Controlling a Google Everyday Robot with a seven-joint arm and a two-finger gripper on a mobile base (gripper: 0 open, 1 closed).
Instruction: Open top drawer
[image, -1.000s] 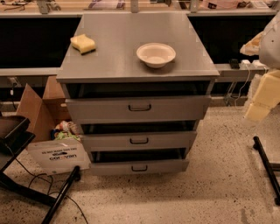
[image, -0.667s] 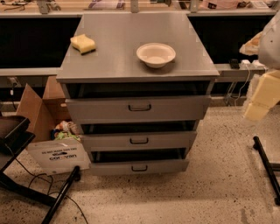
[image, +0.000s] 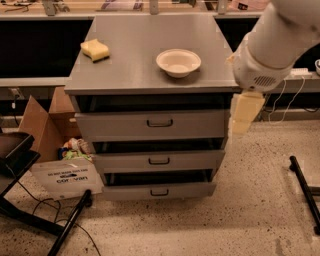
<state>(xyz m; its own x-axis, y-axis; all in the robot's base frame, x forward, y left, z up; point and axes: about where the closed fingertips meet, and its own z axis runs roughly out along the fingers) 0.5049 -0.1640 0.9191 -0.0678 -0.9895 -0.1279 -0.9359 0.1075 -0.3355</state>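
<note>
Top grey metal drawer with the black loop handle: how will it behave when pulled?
Likely rigid, being sheet metal; the top grey metal drawer should slide straight, not tip. Its small black loop handle may slip from a loose hold. The cream gripper hangs by the drawer's right end.

Dim warm overhead light; tool (image: 244, 114) pale at right.

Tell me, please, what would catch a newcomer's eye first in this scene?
The bulky white robot arm fills the upper right, its cream gripper hanging just right of the top drawer, apart from its black loop handle. On the grey cabinet top sit a white bowl near the middle and a yellow sponge at the back left. A cardboard box stands on the floor to the left.
</note>
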